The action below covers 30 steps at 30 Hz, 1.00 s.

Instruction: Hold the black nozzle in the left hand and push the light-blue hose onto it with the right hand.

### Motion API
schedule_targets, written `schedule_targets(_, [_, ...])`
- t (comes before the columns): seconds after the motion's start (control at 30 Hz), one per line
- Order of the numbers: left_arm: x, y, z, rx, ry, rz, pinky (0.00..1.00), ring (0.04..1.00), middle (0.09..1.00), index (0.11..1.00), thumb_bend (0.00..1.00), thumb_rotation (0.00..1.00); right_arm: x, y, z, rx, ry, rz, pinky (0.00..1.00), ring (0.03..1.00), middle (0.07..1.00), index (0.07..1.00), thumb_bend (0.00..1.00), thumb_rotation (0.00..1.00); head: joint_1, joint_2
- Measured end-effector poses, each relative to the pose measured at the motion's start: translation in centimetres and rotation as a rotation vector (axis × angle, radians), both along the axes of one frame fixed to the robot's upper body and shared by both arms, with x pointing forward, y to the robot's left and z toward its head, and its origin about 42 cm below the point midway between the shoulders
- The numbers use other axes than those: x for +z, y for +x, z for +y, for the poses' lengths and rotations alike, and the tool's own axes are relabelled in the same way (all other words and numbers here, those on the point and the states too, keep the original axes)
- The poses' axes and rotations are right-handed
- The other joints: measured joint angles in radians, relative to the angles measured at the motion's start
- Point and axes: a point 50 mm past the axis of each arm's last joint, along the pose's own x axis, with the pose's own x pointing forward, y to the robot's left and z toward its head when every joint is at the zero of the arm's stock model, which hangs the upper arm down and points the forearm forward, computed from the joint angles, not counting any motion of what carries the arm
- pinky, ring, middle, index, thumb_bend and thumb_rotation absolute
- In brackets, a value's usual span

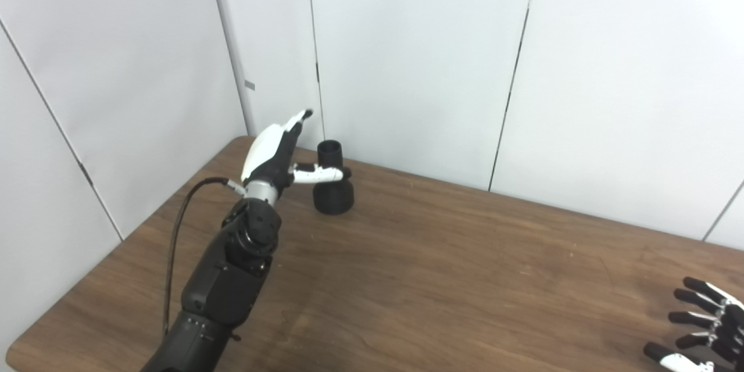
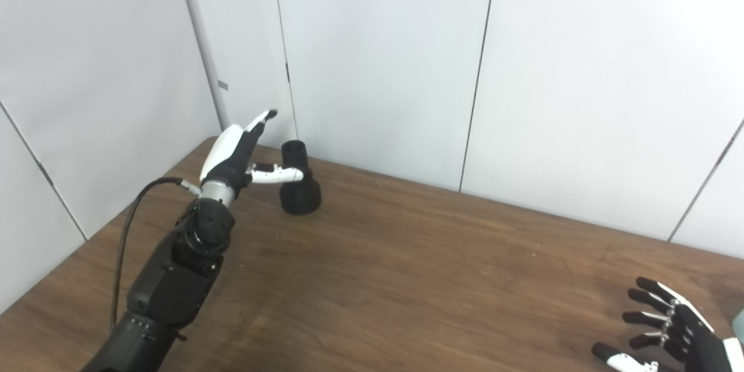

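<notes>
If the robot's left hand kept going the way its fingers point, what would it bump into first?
Probably the white wall panels behind the table. The left hand points up and away, with its fingers passing left of the black nozzle; only its thumb reaches across the nozzle's neck. Depth is hard to judge here.

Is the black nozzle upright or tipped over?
Upright. The black nozzle stands on its wide base on the table, narrow open end up, with the open left hand beside it.
</notes>
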Motion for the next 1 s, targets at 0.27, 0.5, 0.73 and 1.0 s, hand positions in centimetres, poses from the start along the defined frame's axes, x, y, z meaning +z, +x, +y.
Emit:
schedule_targets(0.27, [-1.1,0.2,0.0,0.029,0.003,0.059,1.00,1.000,0.994,0.985,1.00,0.35,0.0,0.0,0.0,0.012,0.008,0.003,0.44,0.635,0.749,0.784,0.63,0.00,-0.002,0.008])
schedule_targets(0.5, [-2.8,0.6,0.3,0.076,0.000,0.133,1.00,1.000,0.990,1.000,1.00,0.36,-0.1,-0.1,-0.1,0.018,0.011,0.006,0.44,0.621,0.741,0.783,0.63,0.00,-0.005,0.014])
schedule_targets(0.73, [-3.7,0.9,-0.2,0.079,-0.022,0.159,1.00,1.000,0.990,0.986,1.00,0.38,-0.1,-0.3,-0.3,0.020,0.022,0.011,0.43,0.607,0.734,0.779,0.64,0.00,-0.008,0.023])
schedule_targets(1.0, [-4.4,1.5,-1.6,0.042,-0.001,0.209,1.00,1.000,0.965,0.945,1.00,0.38,0.2,-0.5,-0.3,0.024,0.026,-0.001,0.44,0.601,0.725,0.773,0.65,0.00,-0.014,0.034])
